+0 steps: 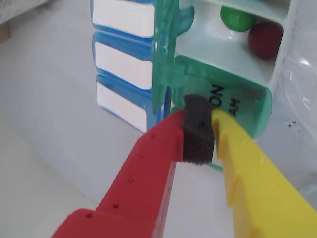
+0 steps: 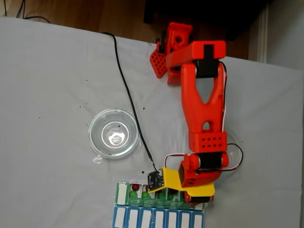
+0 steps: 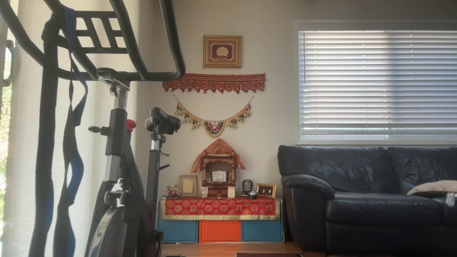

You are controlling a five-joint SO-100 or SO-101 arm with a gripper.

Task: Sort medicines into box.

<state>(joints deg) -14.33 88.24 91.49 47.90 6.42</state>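
Pressing down on the green lid (image 1: 225,101) marked "ON AM" right now, so I reckon I'm at the closing-up stage. My end effector (image 1: 200,130) is clenched, red and yellow fingers pinched on their own black foam pad, holding no pill. The box (image 2: 159,197) sits at the counter's (image 2: 52,95) near edge in the fixed view, beside the blue-lidded row (image 2: 159,219). One green ball (image 1: 237,18) and one red ball (image 1: 265,39) already sit in the open compartment behind. Next move probably needs a steady push till the lid snaps.
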